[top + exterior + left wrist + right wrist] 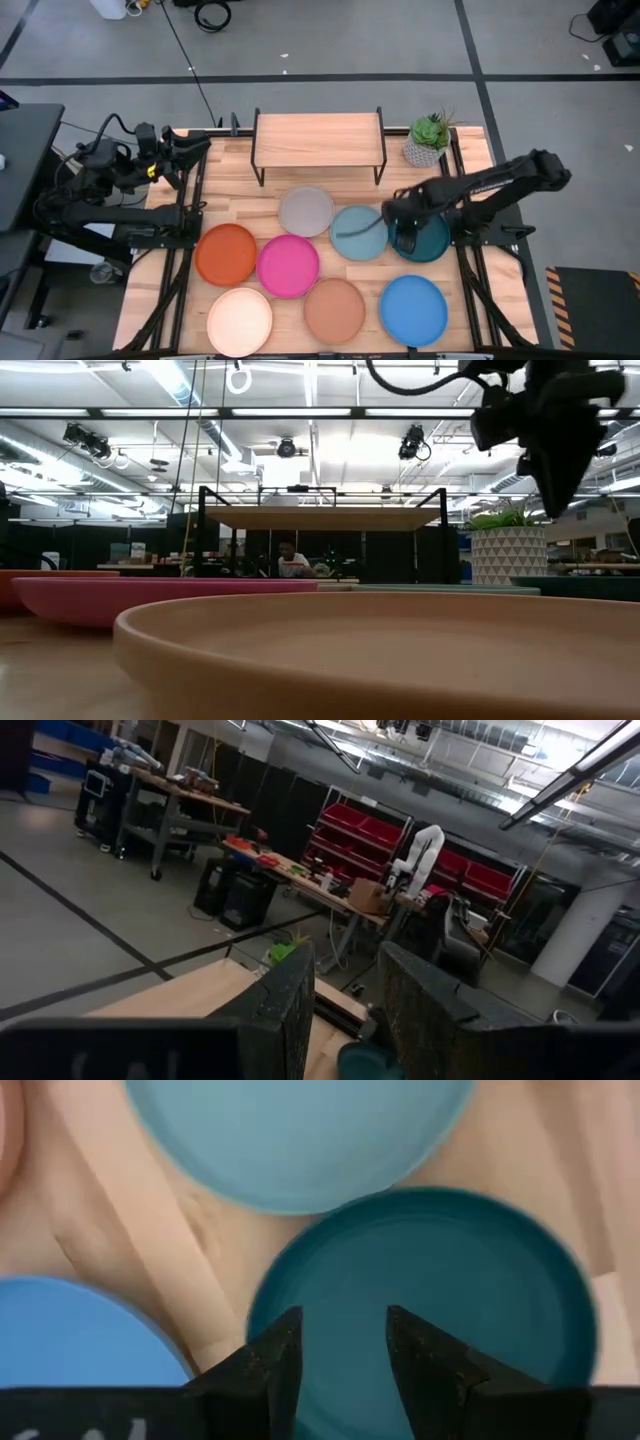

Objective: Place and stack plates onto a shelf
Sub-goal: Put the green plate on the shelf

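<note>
Eight plates lie flat on the slatted tabletop: grey, light blue, teal, orange, pink, cream, tan and bright blue. The shelf stands at the far edge with nothing on it. My right gripper hovers open over the teal plate, fingers pointing down near the rim that faces the light blue plate. In the low view it hangs clear above the plates. My left gripper waits open at the table's far left corner.
A potted plant stands just right of the shelf, close behind the teal plate. The plates lie edge to edge, and the light blue one lies flat beside its neighbours. Metal frame rails run along both table sides. A person sits in the room far behind the shelf.
</note>
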Tool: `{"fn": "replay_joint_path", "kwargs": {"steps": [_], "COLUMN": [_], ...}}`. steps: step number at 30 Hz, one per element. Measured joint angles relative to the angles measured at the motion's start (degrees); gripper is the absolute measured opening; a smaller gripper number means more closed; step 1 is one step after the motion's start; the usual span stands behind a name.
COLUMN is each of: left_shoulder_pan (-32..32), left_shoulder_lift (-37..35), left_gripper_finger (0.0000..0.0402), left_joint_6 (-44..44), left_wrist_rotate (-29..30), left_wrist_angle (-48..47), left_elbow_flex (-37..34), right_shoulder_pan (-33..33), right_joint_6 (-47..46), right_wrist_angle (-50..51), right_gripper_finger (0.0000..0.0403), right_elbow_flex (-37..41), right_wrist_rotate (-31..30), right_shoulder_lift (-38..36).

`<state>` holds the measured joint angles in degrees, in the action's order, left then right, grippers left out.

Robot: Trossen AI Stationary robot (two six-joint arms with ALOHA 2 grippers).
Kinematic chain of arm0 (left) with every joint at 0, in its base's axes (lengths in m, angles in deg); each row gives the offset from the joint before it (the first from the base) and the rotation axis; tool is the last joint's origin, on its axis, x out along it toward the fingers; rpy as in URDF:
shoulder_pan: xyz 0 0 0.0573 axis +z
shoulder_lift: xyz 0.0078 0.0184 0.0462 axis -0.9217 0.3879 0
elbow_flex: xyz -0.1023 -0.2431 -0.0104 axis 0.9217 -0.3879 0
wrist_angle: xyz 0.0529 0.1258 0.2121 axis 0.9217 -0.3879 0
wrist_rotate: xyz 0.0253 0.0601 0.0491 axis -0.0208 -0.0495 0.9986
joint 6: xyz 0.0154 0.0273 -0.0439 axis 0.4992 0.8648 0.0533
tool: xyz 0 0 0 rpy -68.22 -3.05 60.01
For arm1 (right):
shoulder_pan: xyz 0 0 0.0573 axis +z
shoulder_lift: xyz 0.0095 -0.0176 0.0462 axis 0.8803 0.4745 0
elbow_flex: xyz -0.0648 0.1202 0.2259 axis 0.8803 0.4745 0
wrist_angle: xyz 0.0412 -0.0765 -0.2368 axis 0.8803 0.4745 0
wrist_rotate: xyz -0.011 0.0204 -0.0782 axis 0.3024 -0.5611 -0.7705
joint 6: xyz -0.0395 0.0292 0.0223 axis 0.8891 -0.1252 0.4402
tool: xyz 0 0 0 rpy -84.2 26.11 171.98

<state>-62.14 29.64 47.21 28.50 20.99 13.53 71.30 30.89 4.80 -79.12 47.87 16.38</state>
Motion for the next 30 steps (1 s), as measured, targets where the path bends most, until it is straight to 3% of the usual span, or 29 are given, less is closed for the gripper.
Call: {"fn": "replay_joint_path", "kwargs": {"steps": [13, 25, 30], "left_shoulder_pan": [0.0, 0.0, 0.0], "left_shoulder_lift": [0.0, 0.0, 0.0], "left_gripper_finger": [0.0121, 0.0121, 0.0121], "left_joint_6": [0.0, 0.0, -0.2], "left_wrist_rotate": [0.0, 0.0, 0.0], "left_wrist_angle": [-2.1, -2.4, -2.4], "left_elbow_flex": [0.0, 0.0, 0.0], "right_shoulder_pan": [16.8, 21.8, 22.4], "right_joint_6": [-12.8, -19.7, -25.2], "right_wrist_angle": [-6.2, -8.3, -9.7], "right_gripper_finger": [0.0151, 0.0150, 0.0125], "right_elbow_flex": [0.0, 0.5, 3.5], "right_wrist_rotate": [-9.2, -8.9, -7.5], "right_shoulder_lift": [11.0, 19.1, 19.0]}}
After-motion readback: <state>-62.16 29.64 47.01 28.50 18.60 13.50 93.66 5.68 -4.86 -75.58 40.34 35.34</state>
